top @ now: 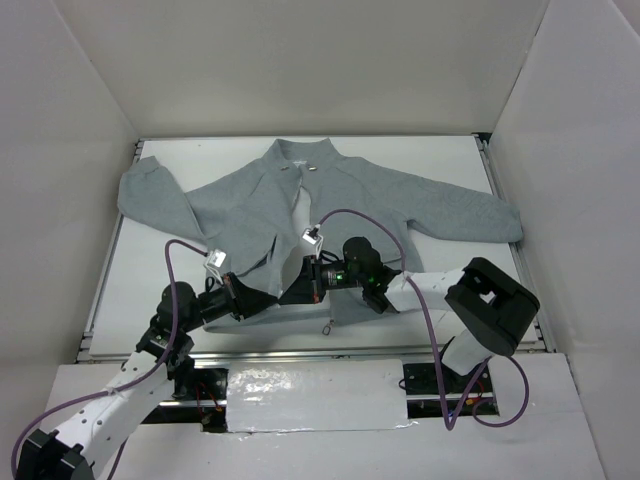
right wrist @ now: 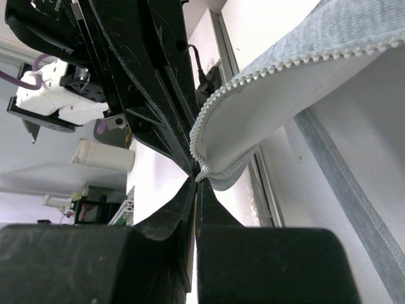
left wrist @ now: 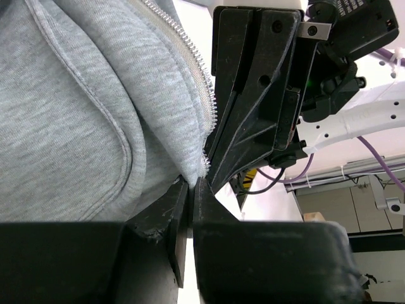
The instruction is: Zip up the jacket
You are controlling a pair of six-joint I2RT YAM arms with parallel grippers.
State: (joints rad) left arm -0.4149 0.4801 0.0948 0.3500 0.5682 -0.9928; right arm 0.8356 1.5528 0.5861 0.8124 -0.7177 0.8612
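Note:
The light-grey jacket (top: 400, 205) lies flat on the white table (top: 450, 150), collar at the far side, its front parted in a narrow gap below the collar. Both grippers meet at the bottom hem near the centre. My left gripper (top: 270, 297) (left wrist: 192, 180) is shut on the lower corner of one front panel (left wrist: 76, 126), just under its pale zipper teeth (left wrist: 197, 71). My right gripper (top: 296, 290) (right wrist: 197, 179) is shut on the bottom end of the same zipper edge (right wrist: 253, 71), which curls up from its tips. The zipper pull is visible.
White walls enclose the table on three sides, and metal rails (top: 100, 300) run along its edges. Purple cables (top: 345, 212) arch over the jacket from each wrist. A shiny taped patch (top: 315, 395) sits between the arm bases.

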